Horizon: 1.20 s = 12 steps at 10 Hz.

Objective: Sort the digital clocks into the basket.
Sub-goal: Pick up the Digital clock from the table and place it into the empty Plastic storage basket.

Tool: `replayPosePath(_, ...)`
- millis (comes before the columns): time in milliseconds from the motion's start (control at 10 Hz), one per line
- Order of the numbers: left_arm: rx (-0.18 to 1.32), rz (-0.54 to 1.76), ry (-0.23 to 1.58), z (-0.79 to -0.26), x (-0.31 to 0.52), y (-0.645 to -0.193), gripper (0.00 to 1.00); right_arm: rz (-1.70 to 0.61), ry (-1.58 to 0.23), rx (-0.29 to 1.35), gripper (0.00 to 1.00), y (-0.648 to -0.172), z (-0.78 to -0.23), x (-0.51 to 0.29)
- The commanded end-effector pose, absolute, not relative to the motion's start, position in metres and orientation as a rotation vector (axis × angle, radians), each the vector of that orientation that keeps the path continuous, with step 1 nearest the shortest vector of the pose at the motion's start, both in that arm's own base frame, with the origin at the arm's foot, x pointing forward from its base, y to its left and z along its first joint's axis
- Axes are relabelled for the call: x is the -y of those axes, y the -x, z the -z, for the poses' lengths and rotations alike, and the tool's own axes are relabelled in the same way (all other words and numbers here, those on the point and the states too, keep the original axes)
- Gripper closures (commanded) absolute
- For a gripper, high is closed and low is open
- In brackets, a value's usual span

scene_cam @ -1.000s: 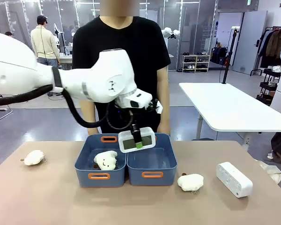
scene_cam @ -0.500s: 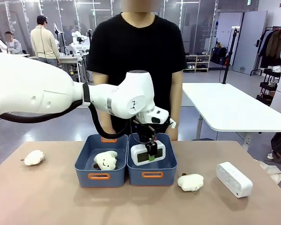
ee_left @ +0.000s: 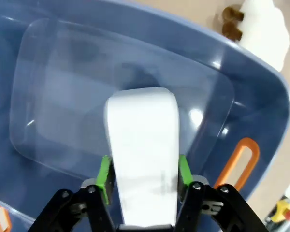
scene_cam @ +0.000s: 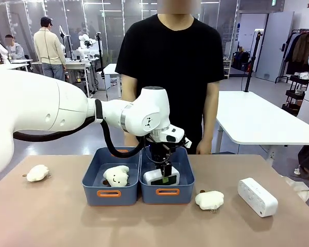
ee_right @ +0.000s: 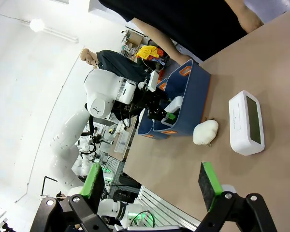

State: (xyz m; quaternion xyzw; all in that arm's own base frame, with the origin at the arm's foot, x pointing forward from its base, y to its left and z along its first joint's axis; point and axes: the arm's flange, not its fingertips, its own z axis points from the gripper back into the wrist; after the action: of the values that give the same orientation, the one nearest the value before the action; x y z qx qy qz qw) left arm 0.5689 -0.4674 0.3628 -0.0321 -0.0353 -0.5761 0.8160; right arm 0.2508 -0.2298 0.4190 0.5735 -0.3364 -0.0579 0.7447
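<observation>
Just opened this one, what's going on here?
The left pincer is down inside the right-hand blue bin with a white clock between its pads; whether it is gripping can't be told. The other clock lies on the table, right of the bins. The left-hand bin holds a plush toy; a loose toy lies far left and another toy beside the right-hand bin. The right pincer is open and empty. The person stands at the far side.
</observation>
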Motion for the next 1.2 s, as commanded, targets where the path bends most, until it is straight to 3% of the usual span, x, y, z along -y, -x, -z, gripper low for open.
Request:
replayPosePath(0,0.054,1.243,0.078,-0.369,0.470,-0.573,0.21,0.112,-1.259,0.758,0.00,-0.251,-0.420,0.231)
replayPosePath(200,0.061,1.252,0.085,-0.373,0.467,-0.571,0.04,0.112,-1.259,0.758,0.00,-0.251,-0.420,0.231)
replayPosePath(300,0.068,1.243,0.094,-0.379,0.461,-0.568,0.12,0.112,-1.259,0.758,0.00,-0.251,-0.420,0.231)
replayPosePath(700,0.152,1.182,0.287,-0.446,0.402,-0.529,0.12,0.112,-1.259,0.758,0.00,-0.251,-0.420,0.231)
replayPosePath(1100,0.382,0.849,0.539,-0.504,0.211,-0.482,0.12,0.112,-1.259,0.758,0.00,-0.251,-0.420,0.231)
